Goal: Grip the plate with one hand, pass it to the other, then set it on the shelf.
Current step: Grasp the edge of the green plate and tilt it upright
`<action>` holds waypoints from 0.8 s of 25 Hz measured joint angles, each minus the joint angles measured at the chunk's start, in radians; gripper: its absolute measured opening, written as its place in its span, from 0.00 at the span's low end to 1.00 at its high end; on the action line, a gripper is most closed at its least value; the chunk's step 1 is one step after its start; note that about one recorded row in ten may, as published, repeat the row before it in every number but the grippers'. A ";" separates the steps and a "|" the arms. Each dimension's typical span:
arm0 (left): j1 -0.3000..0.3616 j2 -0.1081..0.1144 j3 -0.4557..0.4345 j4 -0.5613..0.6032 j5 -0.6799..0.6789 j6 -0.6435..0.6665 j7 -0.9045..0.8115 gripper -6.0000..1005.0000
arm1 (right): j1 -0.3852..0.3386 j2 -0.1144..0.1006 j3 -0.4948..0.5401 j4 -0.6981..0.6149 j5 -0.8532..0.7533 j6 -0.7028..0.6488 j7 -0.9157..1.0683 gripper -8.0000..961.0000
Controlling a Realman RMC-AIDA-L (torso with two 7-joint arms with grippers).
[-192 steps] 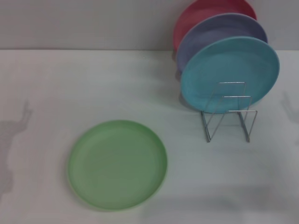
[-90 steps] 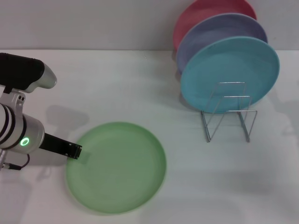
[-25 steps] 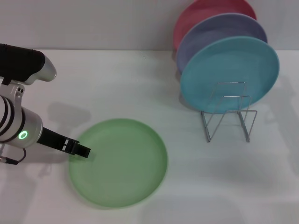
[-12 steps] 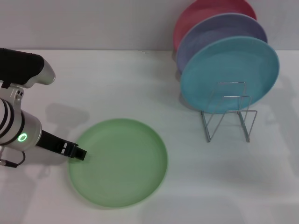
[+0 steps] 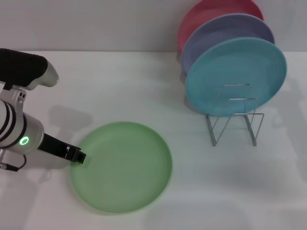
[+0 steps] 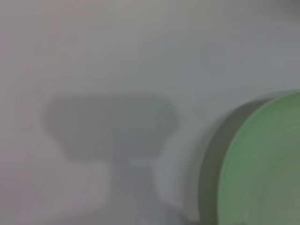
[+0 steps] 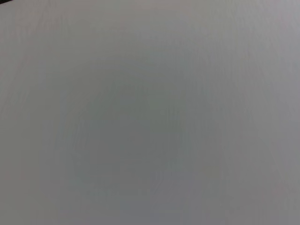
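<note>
The light green plate (image 5: 125,167) lies flat on the white table at the front left. My left gripper (image 5: 79,155), on the silver-and-black arm with the glowing green ring, is low at the plate's left rim, its tip just over the edge. The left wrist view shows the plate's rim (image 6: 267,173) with a dark shadow beside it. The silver wire shelf (image 5: 233,115) stands at the right, with free loop dividers at its front. My right gripper is out of view; its wrist view shows only bare table.
A turquoise-blue plate (image 5: 235,72), a lavender plate (image 5: 225,33) and a red plate (image 5: 211,12) stand upright in the shelf, one behind the other. A grey wall runs along the table's far edge.
My left arm came in and reached the plate's left rim. The plate shifted slightly away from me. In the last second the gripper stayed in place while its fingers were closing.
</note>
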 joint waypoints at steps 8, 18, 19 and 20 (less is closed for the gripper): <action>-0.024 0.003 0.001 0.044 0.000 0.000 0.004 0.33 | 0.001 0.000 0.001 0.000 0.000 -0.004 0.000 0.85; -0.016 0.003 0.011 -0.008 0.000 -0.004 0.007 0.12 | -0.003 0.000 0.002 -0.001 0.000 -0.008 0.000 0.85; -0.015 0.003 0.012 -0.008 0.000 -0.003 0.007 0.10 | -0.003 0.000 0.002 0.000 0.000 -0.008 0.000 0.85; -0.015 0.002 0.012 -0.009 0.000 -0.003 0.007 0.08 | -0.004 0.000 0.002 0.000 0.000 -0.008 0.000 0.85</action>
